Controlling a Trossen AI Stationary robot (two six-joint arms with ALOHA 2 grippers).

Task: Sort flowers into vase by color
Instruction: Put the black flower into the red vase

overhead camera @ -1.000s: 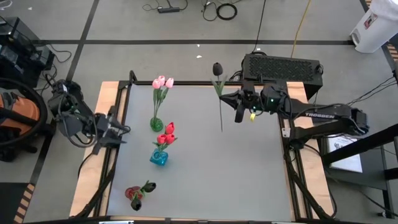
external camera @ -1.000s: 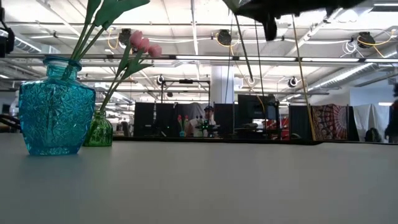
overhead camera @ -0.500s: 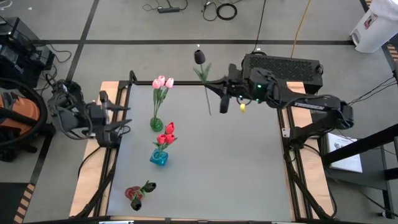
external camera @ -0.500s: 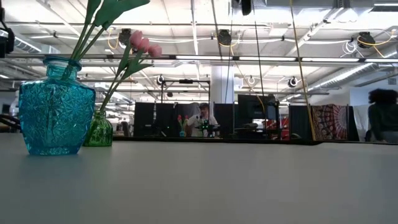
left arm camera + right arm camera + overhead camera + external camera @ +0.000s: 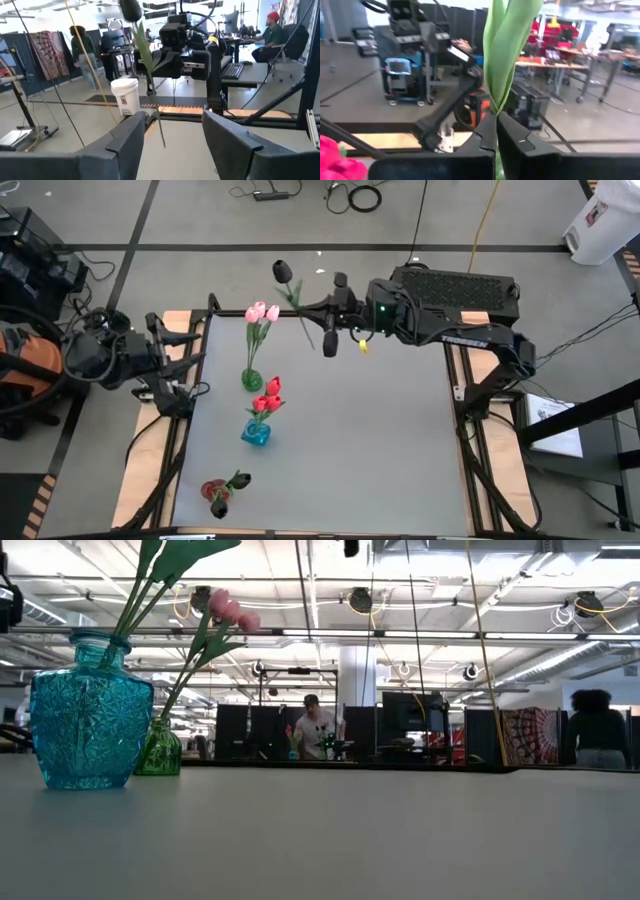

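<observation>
Green vase: a small green glass vase (image 5: 251, 380) stands on my grey tabletop (image 5: 380, 450) near its left edge, toward the far side; three pink tulips (image 5: 262, 312) rise from it on long green stems.
Blue vase: a faceted turquoise glass vase (image 5: 255, 434) stands just nearer than the green one, holding red tulips (image 5: 270, 390); in the low view its body (image 5: 90, 715) fills the left side with stems leaning out.
Third vase: near the front left corner a red vessel (image 5: 217, 502) holds two black buds; I cannot make out its shape.
Black tulip: a black-headed tulip with a thin green stem and leaf (image 5: 293, 292) is in the air over the far edge of the tabletop, just right of the pink tulips, head pointing away past the edge.
My right gripper (image 5: 322, 308): clenched on the black tulip's stem; my wrist camera shows the green leaf (image 5: 507, 50) pinched between my two fingers.
My left gripper (image 5: 178, 368): released, fingers spread, at the left edge of the tabletop beside the green vase, touching nothing.
In the way: nothing lies between the black tulip and the vases.
Hard to see: the low view cuts off my right arm at the top edge, showing only thin stems and cables.
Room: two people (image 5: 315, 730) stand far behind the tabletop.
</observation>
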